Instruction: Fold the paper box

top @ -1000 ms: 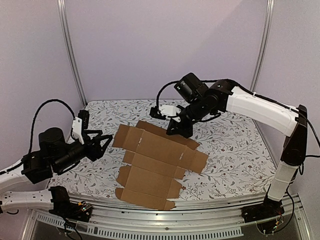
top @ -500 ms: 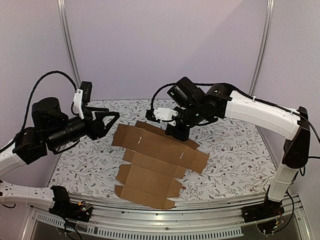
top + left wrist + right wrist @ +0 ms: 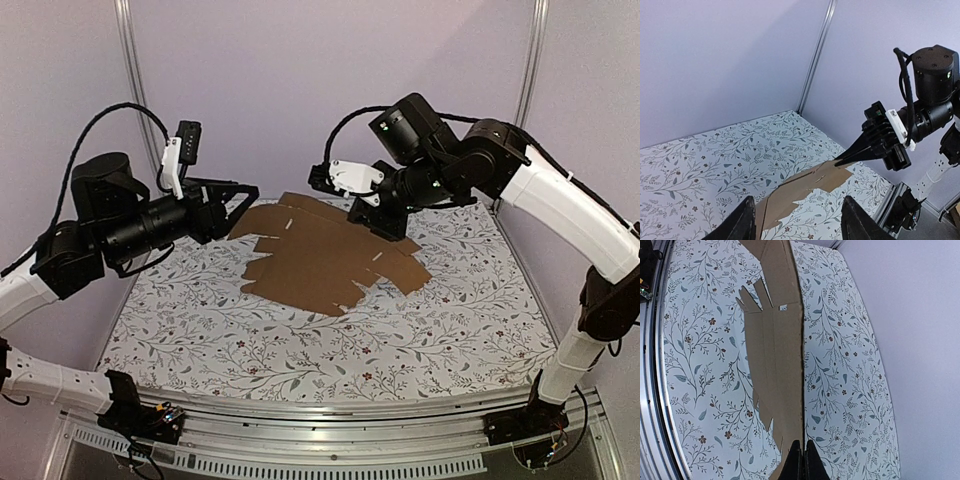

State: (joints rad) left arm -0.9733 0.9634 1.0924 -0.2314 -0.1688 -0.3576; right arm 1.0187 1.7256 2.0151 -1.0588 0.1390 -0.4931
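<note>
The paper box (image 3: 320, 265) is a flat brown die-cut sheet with flaps and notches, raised at a slant over the middle of the table. My right gripper (image 3: 374, 222) is shut on the sheet's far right edge; in the right wrist view the closed fingertips (image 3: 799, 460) pinch the cardboard (image 3: 777, 355) edge-on. My left gripper (image 3: 245, 203) hovers open just off the sheet's left corner, touching nothing. In the left wrist view the sheet (image 3: 805, 187) lies between and beyond my two spread fingers (image 3: 744, 226), and the right gripper (image 3: 855, 156) holds its far end.
A floral tablecloth (image 3: 300, 350) covers the table. Lilac walls close in the back and sides, with aluminium posts (image 3: 140, 110) at the back corners. A metal rail (image 3: 330, 440) with the arm bases runs along the near edge.
The right gripper has lifted the sheet off the table and carried it back and up. The left arm has risen and swung right, up to the sheet's left corner.
</note>
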